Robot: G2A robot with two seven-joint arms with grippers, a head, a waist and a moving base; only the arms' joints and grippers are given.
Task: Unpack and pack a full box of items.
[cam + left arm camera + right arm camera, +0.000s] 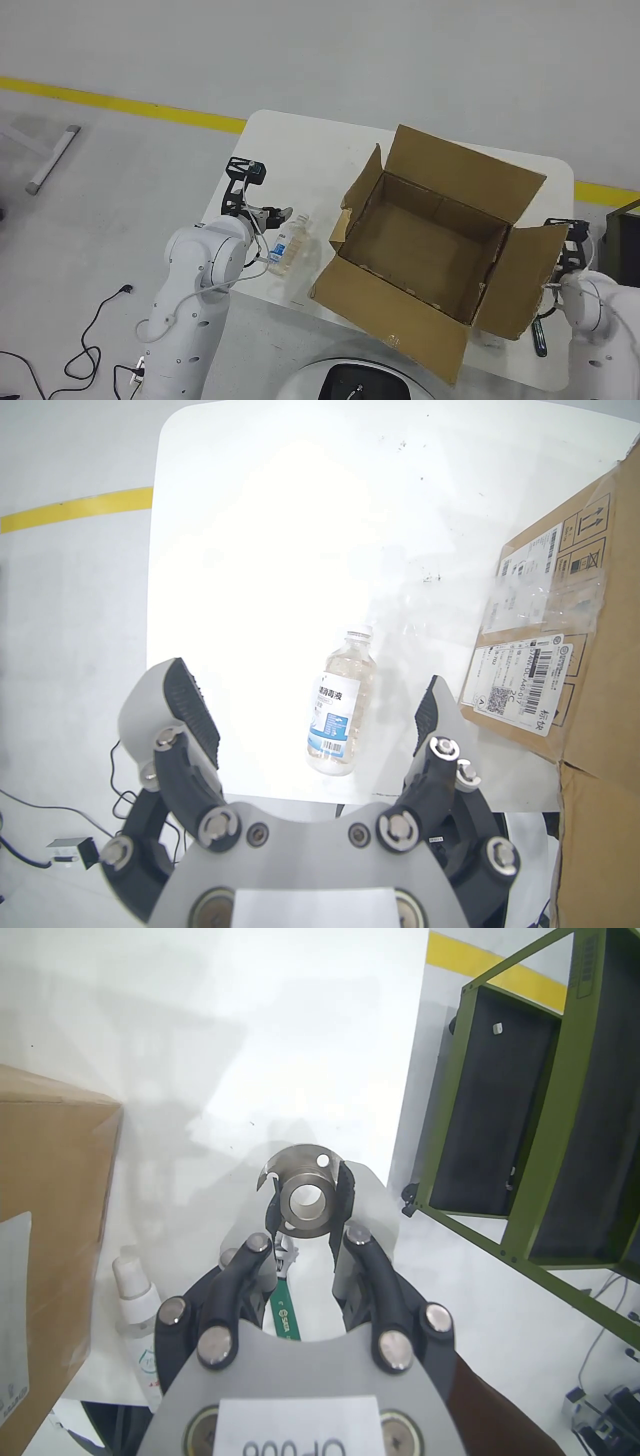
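- White table (300,140) is carrying an open cardboard box (460,170), its inside looking bare.
- Right gripper (309,1198) is clamping a metal flange (295,1163) by its hub beside the box. The smooth steel could be slipping in the pads, and the raised flap is standing in its way.
- Left gripper (307,687) is hanging spread wide near a clear bottle (340,710), which is lying on its side close to the table edge. A nudging finger risks rolling it off.
- A wrench (282,1298) and a spray bottle (132,1298) are lying under the right gripper, near enough to get knocked.
- Grey floor with a yellow line (120,103) is surrounding the table, and a green rack (500,1128) is standing nearby.
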